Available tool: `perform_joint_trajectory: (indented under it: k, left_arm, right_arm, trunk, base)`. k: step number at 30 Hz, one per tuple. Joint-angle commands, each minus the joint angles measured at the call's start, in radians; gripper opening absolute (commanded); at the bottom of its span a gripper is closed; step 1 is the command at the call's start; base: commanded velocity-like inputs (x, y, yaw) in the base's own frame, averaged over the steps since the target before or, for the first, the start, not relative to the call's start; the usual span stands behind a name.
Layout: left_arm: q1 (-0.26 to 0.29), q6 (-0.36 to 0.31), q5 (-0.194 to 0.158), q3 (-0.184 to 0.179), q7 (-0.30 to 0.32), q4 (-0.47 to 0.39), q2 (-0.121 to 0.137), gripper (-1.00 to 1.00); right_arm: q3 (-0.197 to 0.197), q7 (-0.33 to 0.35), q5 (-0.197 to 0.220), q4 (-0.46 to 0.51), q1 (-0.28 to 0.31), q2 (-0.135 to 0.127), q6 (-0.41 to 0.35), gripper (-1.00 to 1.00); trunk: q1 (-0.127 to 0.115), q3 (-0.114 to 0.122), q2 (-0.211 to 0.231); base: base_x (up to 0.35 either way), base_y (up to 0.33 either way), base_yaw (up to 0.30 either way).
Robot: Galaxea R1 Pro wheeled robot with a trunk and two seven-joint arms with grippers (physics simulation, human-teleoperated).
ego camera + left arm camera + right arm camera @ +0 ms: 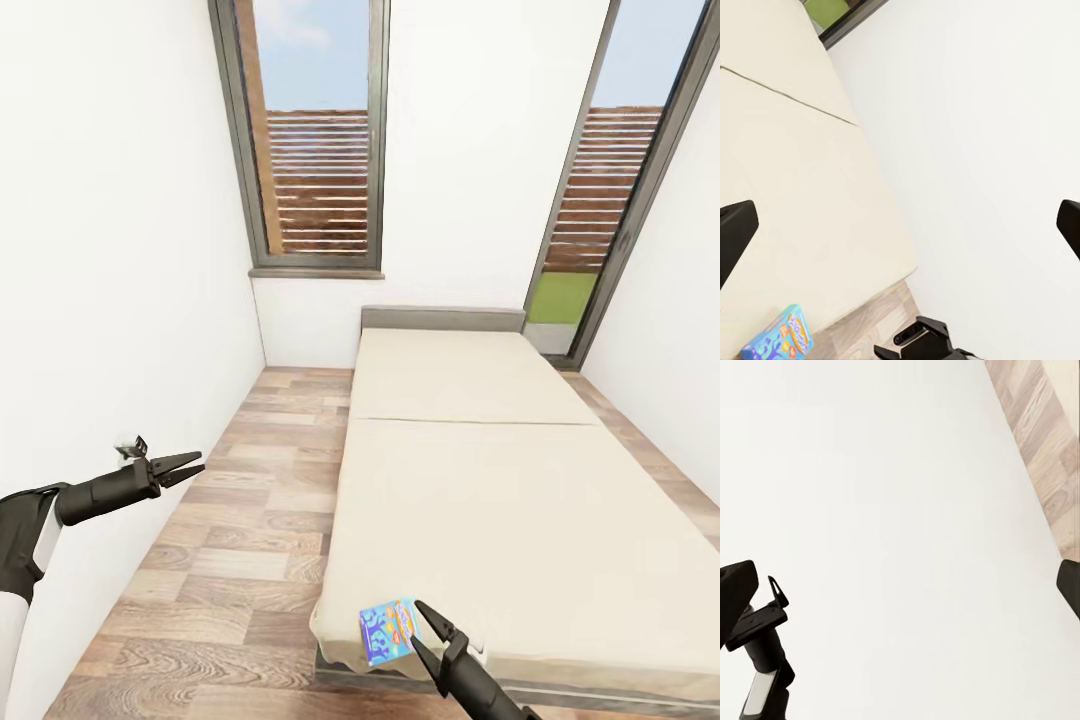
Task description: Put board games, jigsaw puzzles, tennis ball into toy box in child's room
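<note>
A thin, flat, light blue rectangular board game box with cartoon art (388,629) lies at the near corner of the wide cream-beige mattress of the bed (520,500), one end reaching the mattress edge above the wood-plank floor (240,540). It is likely light and stiff, with a smooth printed face that could slip; because it lies flat on soft bedding, the best hold is probably across its thin edges, perhaps where it nears the mattress rim. Its cover shows blue figures with orange and yellow lettering, too small to read. The right gripper (432,630), black and slender, hovers in the air away from the box with its two fingers spread apart, holding nothing. The left gripper (190,464) hangs over the floor by the white wall (120,250), well apart from the box, fingers likewise parted and empty. Two tall windows (320,150) stand beyond the bed.
</note>
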State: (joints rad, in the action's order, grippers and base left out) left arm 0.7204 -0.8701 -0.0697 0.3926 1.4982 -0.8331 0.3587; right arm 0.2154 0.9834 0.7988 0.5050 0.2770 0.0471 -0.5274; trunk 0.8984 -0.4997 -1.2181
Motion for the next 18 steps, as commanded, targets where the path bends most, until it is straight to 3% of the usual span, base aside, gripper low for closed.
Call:
perform_joint_trajectory:
  k: [1, 10, 18]
  left_arm:
    - [0.001, -0.011, 0.0, 0.0, 0.004, 0.0, 0.0, 1.0]
    - [0.001, -0.011, -0.001, 0.0, 0.004, 0.0, 0.0, 1.0]
    - [0.001, -0.01, -0.001, 0.0, 0.004, 0.0, -0.001, 1.0]
  right_arm:
    - [0.005, 0.0, 0.001, -0.001, 0.001, 0.001, -0.008, 1.0]
    - [0.02, -0.009, 0.007, -0.013, 0.001, 0.0, -0.012, 1.0]
    - [0.023, -0.073, 0.007, -0.02, 0.003, -0.002, -0.022, 1.0]
  trunk:
    - [0.004, -0.004, -0.008]
    - [0.038, -0.032, -0.071]
    - [0.069, -0.057, -0.127]
  base:
    - [0.0, 0.0, 0.0]
    - [0.0, 0.0, 0.0]
    - [0.0, 0.0, 0.0]
